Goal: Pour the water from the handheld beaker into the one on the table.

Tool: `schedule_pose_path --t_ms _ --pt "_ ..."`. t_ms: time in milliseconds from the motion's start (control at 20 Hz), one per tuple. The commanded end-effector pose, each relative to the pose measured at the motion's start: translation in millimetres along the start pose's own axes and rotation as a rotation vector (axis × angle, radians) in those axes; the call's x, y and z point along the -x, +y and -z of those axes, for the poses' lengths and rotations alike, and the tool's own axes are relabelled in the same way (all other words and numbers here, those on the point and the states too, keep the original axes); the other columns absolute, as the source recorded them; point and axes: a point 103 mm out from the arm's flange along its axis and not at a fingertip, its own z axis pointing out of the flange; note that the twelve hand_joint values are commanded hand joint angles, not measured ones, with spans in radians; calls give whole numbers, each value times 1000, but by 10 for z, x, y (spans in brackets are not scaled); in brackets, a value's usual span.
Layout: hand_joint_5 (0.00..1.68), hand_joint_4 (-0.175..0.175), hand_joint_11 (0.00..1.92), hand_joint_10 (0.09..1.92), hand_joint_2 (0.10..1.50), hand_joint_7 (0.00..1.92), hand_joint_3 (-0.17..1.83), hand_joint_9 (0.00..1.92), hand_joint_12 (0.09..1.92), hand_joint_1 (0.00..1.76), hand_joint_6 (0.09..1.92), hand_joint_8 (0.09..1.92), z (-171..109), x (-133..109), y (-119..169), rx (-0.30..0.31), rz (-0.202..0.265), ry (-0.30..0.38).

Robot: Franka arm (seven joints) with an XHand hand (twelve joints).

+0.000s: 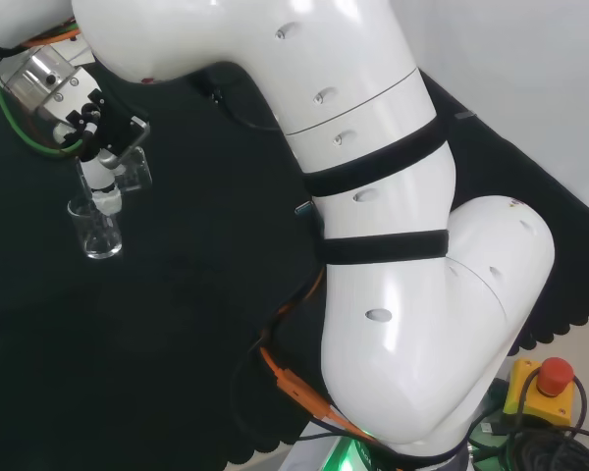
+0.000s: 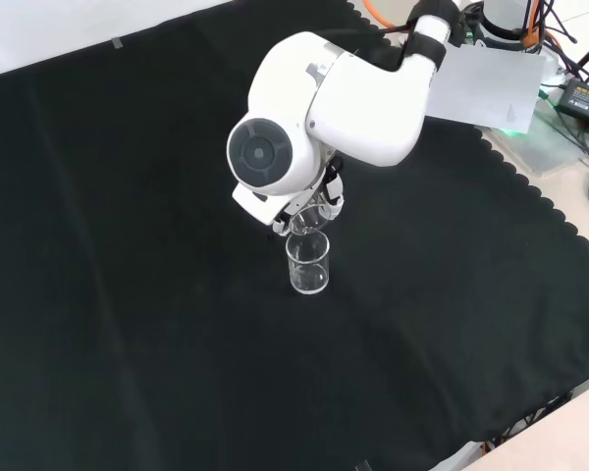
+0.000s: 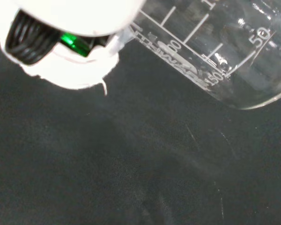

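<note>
Head view: hand point(image 1: 103, 147), apparently gripping tilted beaker point(image 1: 133, 169), above table beaker point(image 1: 96, 228).

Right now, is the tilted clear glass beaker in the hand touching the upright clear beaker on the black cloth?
Cannot tell. In the front view the held beaker overlaps the rim of the standing beaker; the head view shows the same overlap, with no plain gap or contact.

"50" on tilted beaker point(image 3: 234, 51)

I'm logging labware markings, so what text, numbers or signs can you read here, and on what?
On the handheld beaker: graduation lines with numerals and a strip of lettering, partly cut off and blurred, so nothing is quoted.
On the beaker on the table: no print legible.
</note>
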Motion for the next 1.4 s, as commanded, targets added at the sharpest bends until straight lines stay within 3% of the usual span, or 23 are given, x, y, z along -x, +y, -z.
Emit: schedule_pose_path --t_ms 50,300,500,950,1400 --pt "1450 175 960 87 667 1797 538 1686 1025 1156 282 87 -9 51 -1 9 6 22" --pt "1448 175 960 87 667 1798 538 1687 1025 1156 285 87 -23 120 -9 11 31 88" --pt "1447 175 960 87 668 1798 538 1687 1025 1156 288 87 -46 193 -19 32 101 190" --pt "1442 175 930 87 670 1797 538 1686 1023 1155 297 87 -153 422 -55 197 210 385" --pt "1438 175 918 87 671 1796 536 1684 1031 1154 305 87 -222 545 -77 286 250 465"
